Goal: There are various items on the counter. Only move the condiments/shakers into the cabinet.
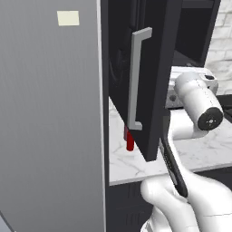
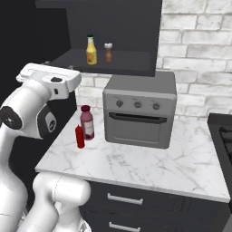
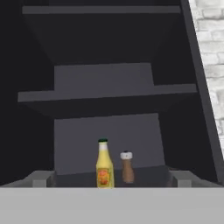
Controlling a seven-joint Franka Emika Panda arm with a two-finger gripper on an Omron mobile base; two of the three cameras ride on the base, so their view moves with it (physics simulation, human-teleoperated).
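Jaws stand wide and empty, facing the open cabinet (image 2: pixel 113 63). The red bottle (image 2: pixel 80 136) waits on the bench (image 2: pixel 149 163), close to a maroon-capped jar (image 2: pixel 86 122); a careless reach could topple that jar.

Red bottle (image 2: pixel 80 136) upright on counter (image 2: pixel 149 163); cabinet (image 2: pixel 113 63) open.

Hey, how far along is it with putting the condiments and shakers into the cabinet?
Partly done, it seems. A yellow bottle and a brown shaker already stand on the open cabinet's shelf. Nothing is in hand: the gripper is open and empty, facing that shelf. Left: the slim red bottle stands on the counter beside a dark red jar; whether the jar counts is unclear.
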